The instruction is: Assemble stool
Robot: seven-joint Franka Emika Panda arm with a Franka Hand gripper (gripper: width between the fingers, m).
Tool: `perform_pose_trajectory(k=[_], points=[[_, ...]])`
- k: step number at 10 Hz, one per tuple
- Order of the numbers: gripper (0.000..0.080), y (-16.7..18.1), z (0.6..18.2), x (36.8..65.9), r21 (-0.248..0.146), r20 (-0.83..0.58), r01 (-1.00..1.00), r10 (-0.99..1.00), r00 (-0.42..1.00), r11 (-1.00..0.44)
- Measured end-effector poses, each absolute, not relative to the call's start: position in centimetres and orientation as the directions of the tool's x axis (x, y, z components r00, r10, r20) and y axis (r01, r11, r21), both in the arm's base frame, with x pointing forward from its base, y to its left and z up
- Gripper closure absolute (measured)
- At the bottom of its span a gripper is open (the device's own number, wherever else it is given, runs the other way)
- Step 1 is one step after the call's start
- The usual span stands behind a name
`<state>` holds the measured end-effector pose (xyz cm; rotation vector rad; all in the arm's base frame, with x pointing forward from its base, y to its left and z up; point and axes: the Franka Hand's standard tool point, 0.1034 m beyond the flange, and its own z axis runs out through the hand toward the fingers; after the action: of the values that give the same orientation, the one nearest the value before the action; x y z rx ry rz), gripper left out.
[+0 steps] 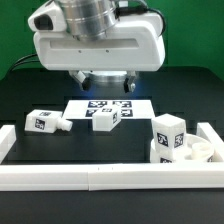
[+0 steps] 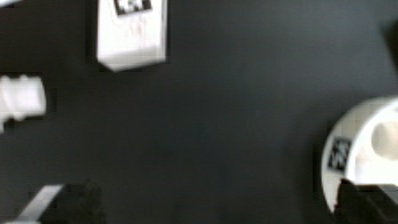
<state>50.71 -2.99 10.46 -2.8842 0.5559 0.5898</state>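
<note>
The round white seat (image 1: 197, 152) lies at the exterior view's right, against the rails. One tagged leg (image 1: 168, 133) stands upright at its edge. Two more legs lie on the black table, one at the left (image 1: 45, 122) and one in the middle (image 1: 107, 118). My gripper (image 1: 98, 82) hangs high above the bare table in front of the middle leg, apart from all parts. In the wrist view its two fingertips (image 2: 54, 205) stand wide apart with only bare table between them, so my gripper (image 2: 210, 208) is open and empty. That view also shows a leg (image 2: 134, 35), another leg's end (image 2: 15, 98) and the seat's rim (image 2: 365, 140).
The marker board (image 1: 85, 104) lies flat behind the middle leg. Long white rails run along the front (image 1: 110, 176), the left (image 1: 8, 140) and the right (image 1: 212, 135) of the work area.
</note>
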Motion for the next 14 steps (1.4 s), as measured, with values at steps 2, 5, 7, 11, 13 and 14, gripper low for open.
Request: perform_pose_trajectory(k=[2, 5, 7, 11, 13, 14], points=[[0.0151, -3.4, 10.1, 50.4, -0.057, -0.518, -0.387, -0.305, 0.799, -0.92], [0.0151, -4.6, 8.6, 48.5, -0.069, -0.633, -0.371, -0.247, 0.734, -0.926], [0.0151, -5.2, 8.3, 48.2, -0.032, -0.732, -0.402, -0.252, 0.633, -0.915], [0.0151, -4.9, 6.3, 47.3, -0.046, -0.759, -0.465, -0.272, 0.591, -0.884], [0.0151, -4.5, 5.5, 46.8, -0.048, -0.772, -0.477, -0.27, 0.575, -0.877], [0.0151, -4.6, 5.5, 46.8, -0.047, -0.771, -0.477, -0.272, 0.576, -0.878]])
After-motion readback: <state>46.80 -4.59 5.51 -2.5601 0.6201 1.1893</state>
